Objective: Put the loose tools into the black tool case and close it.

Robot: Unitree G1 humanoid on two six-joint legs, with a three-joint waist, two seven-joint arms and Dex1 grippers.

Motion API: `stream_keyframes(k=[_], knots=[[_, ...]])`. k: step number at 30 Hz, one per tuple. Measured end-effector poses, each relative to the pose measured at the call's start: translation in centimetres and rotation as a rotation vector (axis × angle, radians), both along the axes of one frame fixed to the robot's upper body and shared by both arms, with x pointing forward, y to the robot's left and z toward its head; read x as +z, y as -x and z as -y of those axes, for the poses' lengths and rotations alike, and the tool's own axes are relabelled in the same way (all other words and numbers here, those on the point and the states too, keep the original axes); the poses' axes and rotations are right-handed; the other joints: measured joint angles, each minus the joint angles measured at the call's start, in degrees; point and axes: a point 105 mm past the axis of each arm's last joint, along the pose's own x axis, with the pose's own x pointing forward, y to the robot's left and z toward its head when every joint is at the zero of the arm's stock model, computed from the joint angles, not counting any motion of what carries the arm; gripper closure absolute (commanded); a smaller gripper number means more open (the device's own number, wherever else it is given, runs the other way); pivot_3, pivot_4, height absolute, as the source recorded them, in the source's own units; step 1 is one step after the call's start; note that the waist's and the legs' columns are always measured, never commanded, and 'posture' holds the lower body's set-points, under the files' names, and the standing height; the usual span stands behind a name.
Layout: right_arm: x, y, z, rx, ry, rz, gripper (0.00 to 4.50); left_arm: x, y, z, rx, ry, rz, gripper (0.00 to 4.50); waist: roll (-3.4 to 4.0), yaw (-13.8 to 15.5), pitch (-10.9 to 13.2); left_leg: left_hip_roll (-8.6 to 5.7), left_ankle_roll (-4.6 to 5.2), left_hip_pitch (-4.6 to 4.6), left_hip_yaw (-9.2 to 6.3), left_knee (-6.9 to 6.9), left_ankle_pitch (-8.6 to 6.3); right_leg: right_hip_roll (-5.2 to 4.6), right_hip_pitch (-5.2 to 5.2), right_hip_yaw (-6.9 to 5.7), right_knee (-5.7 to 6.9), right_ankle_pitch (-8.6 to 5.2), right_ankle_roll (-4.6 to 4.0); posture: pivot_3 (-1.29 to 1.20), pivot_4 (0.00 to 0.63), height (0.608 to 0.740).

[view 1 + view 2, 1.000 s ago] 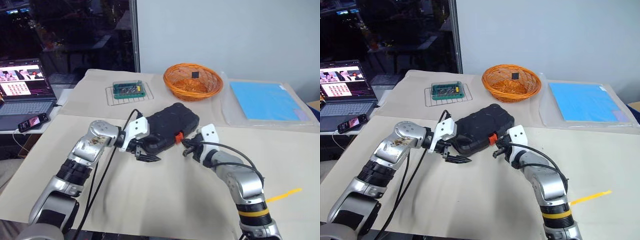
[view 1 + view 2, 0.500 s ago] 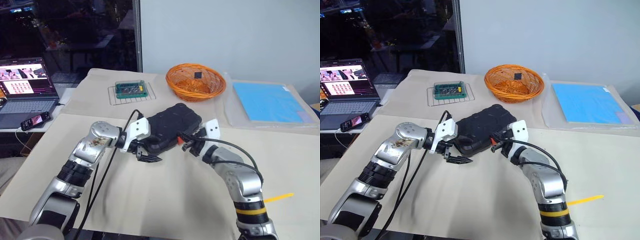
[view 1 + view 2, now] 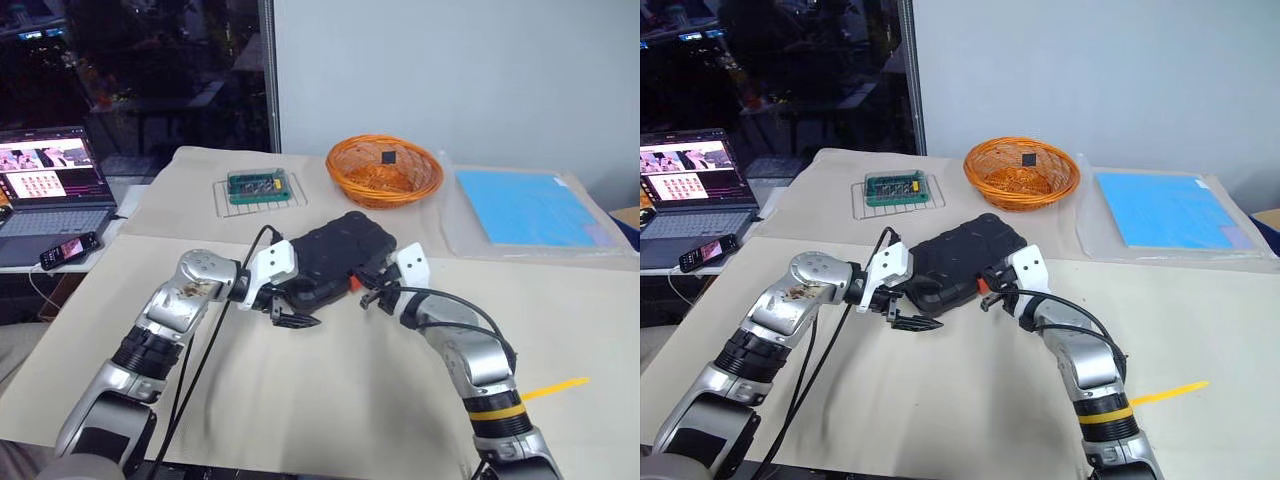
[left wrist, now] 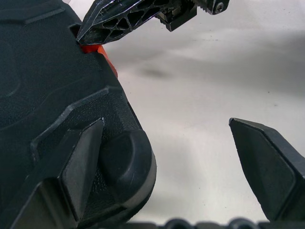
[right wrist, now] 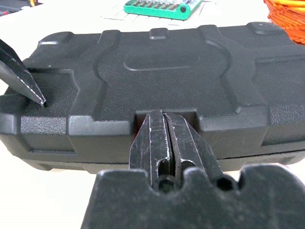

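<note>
Latching closed black tool case: right gripper, fingers pressed together, at its orange latch; left gripper spread at its corner. Next: press latch home.

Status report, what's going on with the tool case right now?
Left gripper open at the case's near-left corner. Right gripper shut, tips at the orange latch. Black tool case closed on the table. Nothing in the way.

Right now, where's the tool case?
Head views: the closed tool case lies mid-table between the left gripper and right gripper, in front of the orange basket.
</note>
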Motion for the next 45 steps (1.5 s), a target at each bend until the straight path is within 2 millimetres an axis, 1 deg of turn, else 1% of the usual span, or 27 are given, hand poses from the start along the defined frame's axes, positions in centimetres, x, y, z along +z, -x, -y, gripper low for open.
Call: stream_keyframes(k=[2,7,17,23,27,31,33,41,45], knots=[[-0.26,-0.02,-0.12,0.008,0.009,-0.001,4.47,-0.08,-0.03,-0.05,0.008,-0.002,-0.006,0.0,-0.03,0.0,-0.1,0.0,-0.05,0.11,-0.01,-0.04,-0.03,-0.23,0.02,-0.14,0.02,-0.02,0.05,0.0,0.15,0.74],[-0.82,0.02,-0.21,0.019,0.036,-0.009,4.47,-0.3,-0.03,-0.15,0.017,-0.004,-0.013,0.0,-0.08,-0.1,-0.4,0.0,-0.16,0.29,0.0,-0.12,-0.09,-0.36,0.04,-0.22,0.02,-0.02,0.05,0.0,0.15,0.74],[-0.95,0.01,-0.01,0.039,0.07,-0.011,4.47,-0.56,0.1,-0.06,0.027,0.001,-0.011,0.0,-0.06,0.1,-0.8,0.01,-0.24,0.3,-0.01,-0.28,-0.13,-0.45,0.0,-0.18,-0.07,-0.02,0.04,0.0,0.15,0.74],[-0.87,-0.07,-0.07,0.052,0.089,-0.01,4.47,-0.57,0.15,-0.07,0.035,0.004,-0.009,0.0,-0.06,0.1,-0.8,0.0,-0.25,0.31,0.0,-0.46,-0.14,-0.75,-0.02,-0.25,-0.14,-0.03,0.05,0.0,0.15,0.74],[-0.86,-0.12,-0.19,0.061,0.099,-0.011,4.47,-0.58,0.17,-0.15,0.045,0.006,-0.015,0.0,-0.06,0.1,-0.8,-0.01,-0.25,0.37,0.01,-0.59,-0.14,-0.99,-0.04,-0.57,-0.19,-0.03,0.05,0.0,0.15,0.74],[-0.82,-0.24,-0.27,0.077,0.117,-0.028,4.47,-0.6,0.18,-0.25,0.049,0.005,-0.014,0.0,-0.04,0.1,-0.8,0.0,-0.26,0.42,0.01,-0.62,-0.14,-1.44,-0.03,-1.28,-0.23,-0.03,0.05,0.0,0.15,0.74],[-0.84,-0.26,-0.25,0.081,0.122,-0.031,4.47,-0.61,0.18,-0.25,0.049,0.005,-0.014,0.0,-0.02,0.1,-0.8,0.01,-0.26,0.41,-0.01,-0.63,-0.14,-1.48,-0.03,-1.45,-0.25,-0.03,0.06,0.0,0.15,0.74],[-0.89,-0.51,-0.25,0.093,0.142,-0.066,4.47,-0.64,0.12,-0.28,0.053,0.005,-0.014,0.0,0.06,0.2,-0.8,0.02,-0.27,0.4,-0.06,-0.71,-0.15,-1.54,-0.03,-1.61,-0.46,-0.03,0.07,0.0,0.15,0.74],[-0.49,-0.52,-0.28,0.09,0.111,-0.029,4.47,-0.59,0.14,-0.1,0.049,0.021,-0.004,0.0,0.08,0.3,-0.7,0.04,-0.27,0.31,-0.09,-0.92,-0.15,-1.51,-0.05,-1.7,-0.88,-0.02,0.09,0.0,0.15,0.74]])
